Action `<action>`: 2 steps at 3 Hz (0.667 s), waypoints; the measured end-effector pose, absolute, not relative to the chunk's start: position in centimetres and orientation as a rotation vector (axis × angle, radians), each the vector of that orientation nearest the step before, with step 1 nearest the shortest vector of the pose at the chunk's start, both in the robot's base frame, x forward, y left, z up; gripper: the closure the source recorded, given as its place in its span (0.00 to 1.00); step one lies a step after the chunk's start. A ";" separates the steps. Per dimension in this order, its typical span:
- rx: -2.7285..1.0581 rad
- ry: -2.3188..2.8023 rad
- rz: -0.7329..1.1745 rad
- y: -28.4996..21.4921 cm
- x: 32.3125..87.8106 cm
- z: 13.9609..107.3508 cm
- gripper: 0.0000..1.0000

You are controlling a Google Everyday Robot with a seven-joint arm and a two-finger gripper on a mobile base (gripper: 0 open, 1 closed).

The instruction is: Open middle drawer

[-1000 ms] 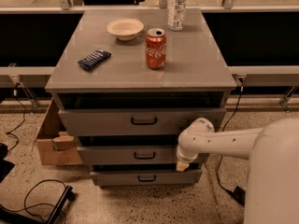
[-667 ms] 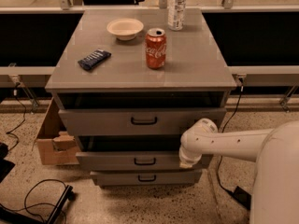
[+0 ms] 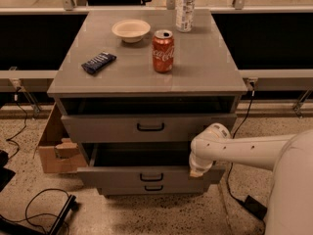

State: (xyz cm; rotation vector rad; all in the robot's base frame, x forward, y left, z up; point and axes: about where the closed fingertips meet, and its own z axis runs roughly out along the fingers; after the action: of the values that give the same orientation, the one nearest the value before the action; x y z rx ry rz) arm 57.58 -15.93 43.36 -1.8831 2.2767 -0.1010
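Observation:
The middle drawer [image 3: 122, 177] of the grey cabinet [image 3: 146, 77] stands pulled well out, its dark inside showing behind its front panel. Its small black loop handle [image 3: 151, 177] sits at the middle of the front. My gripper [image 3: 198, 171] is at the right end of that front panel, at its top edge, at the end of my white arm [image 3: 244, 148], which reaches in from the right. The top drawer [image 3: 112, 128] is out a little. The bottom drawer [image 3: 127, 190] shows just below the middle one.
On the cabinet top stand a red cola can [image 3: 163, 51], a white bowl [image 3: 130, 30], a dark snack bar [image 3: 98, 62] and a clear bottle [image 3: 185, 6]. A cardboard box [image 3: 53, 148] sits on the floor at the left. Cables [image 3: 29, 207] lie on the floor at the front left.
The middle drawer has slid further out toward the camera. My gripper has moved a little toward the camera with its right end.

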 end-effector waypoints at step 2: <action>-1.885 2.278 -0.098 -15.9 57.5 43.6 0.38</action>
State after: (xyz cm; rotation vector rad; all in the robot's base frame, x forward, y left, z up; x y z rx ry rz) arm 57.47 -15.92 43.57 -1.8854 2.2783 -0.0981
